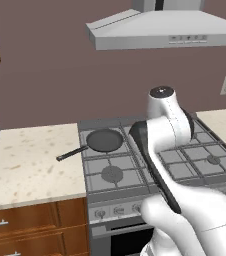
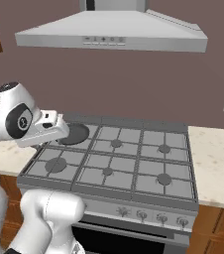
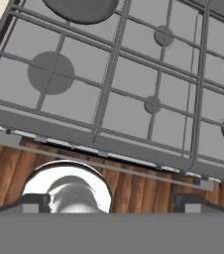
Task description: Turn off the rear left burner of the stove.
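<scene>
We see our gripper from the hand view as two dark finger tips set wide apart at the bottom of the picture, with nothing between them — the jaws stand open and hold nothing. Below them lies the front edge of the stove, and past that edge a brown wooden floor.

Looking on from there, the hand view shows the gray grates: a wide round cap in the front left section, and smaller caps in the sections beside it.

The rear left burner sits at the back left corner of the cooktop, near the wall — and a dark frying pan rests on it, its handle reaching out over the pale speckled counter on the left. In the right base view the same pan is partly hidden behind our arm's wrist.

A row of small round knobs runs along the stove's front panel, above the dark oven door. A gray range hood hangs over the cooktop.
</scene>
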